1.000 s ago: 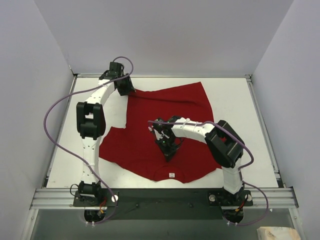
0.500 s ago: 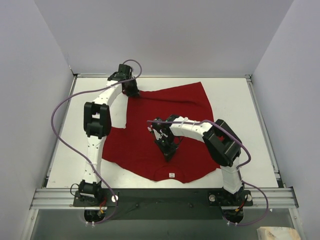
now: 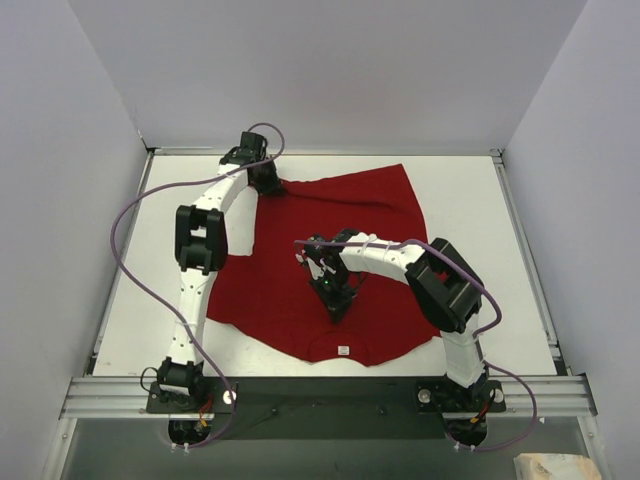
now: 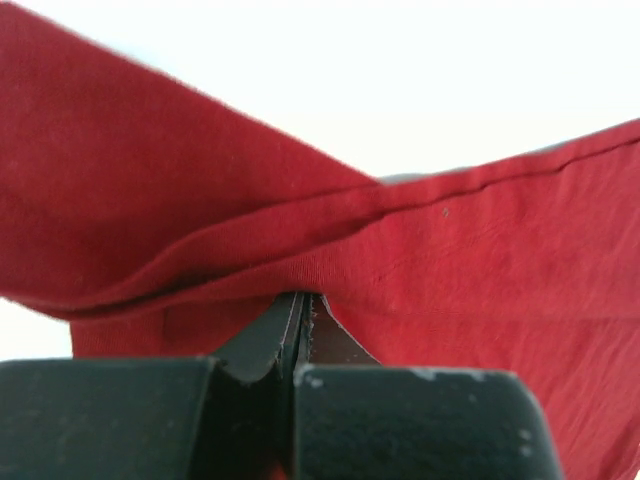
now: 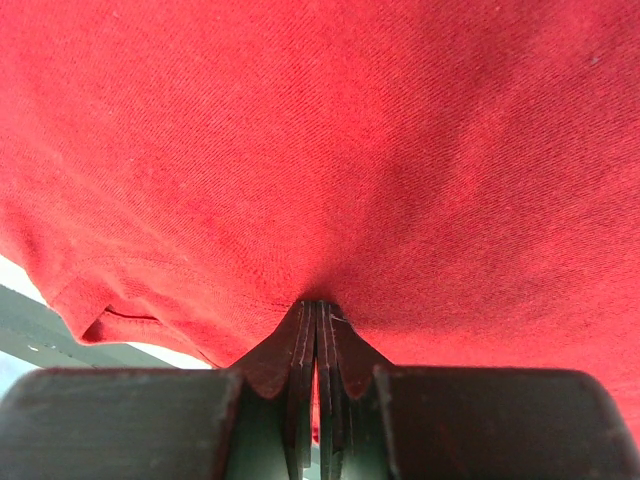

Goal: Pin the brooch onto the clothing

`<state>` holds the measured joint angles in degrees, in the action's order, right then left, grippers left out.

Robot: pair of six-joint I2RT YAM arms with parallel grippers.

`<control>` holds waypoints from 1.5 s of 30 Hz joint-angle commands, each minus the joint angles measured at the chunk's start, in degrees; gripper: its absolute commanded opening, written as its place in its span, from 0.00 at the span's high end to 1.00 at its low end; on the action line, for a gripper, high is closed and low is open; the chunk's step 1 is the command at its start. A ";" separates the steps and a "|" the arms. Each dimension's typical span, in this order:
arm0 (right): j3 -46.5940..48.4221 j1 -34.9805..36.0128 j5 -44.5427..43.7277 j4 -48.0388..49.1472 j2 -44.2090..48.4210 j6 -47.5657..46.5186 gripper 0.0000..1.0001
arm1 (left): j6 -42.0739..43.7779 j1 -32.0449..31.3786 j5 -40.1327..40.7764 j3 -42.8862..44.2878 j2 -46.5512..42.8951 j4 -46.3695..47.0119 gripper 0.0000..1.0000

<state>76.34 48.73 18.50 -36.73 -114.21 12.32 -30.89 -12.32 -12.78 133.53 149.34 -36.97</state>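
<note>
On the white worktop (image 3: 470,230) the red shirt (image 3: 385,205) lies spread across the middle of the overhead frame, with its white label (image 3: 343,350) at the lower edge, near our bases. Toward the upper left, our left end effector (image 3: 266,183) sits at the shirt's far corner, fingers pressed together on a raised fold of the hem, pinching it. At centre frame our right end effector (image 3: 337,303) points down onto the shirt, fingers likewise pressed together, and the cloth puckers into their tips, pinched there
</note>
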 commanded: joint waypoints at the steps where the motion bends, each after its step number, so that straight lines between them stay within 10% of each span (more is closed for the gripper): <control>1: -1.36 -0.21 -3.82 -2.82 -2.24 -0.89 1.00 | -2.49 0.10 0.65 4.19 4.29 2.24 1.00; 37: -2.24 0.40 -2.33 -4.23 -1.10 -3.35 1.00 | -11.21 5.64 2.86 11.93 8.17 24.14 1.00; 45: 3.10 0.05 -8.56 -4.40 2.85 -3.79 1.00 | -6.29 5.72 0.03 -6.07 -9.57 30.72 1.00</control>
<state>76.47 48.80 17.80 -37.39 -113.99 10.04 -40.29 -6.07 -10.41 133.82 152.83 -13.39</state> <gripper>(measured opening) 0.026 0.024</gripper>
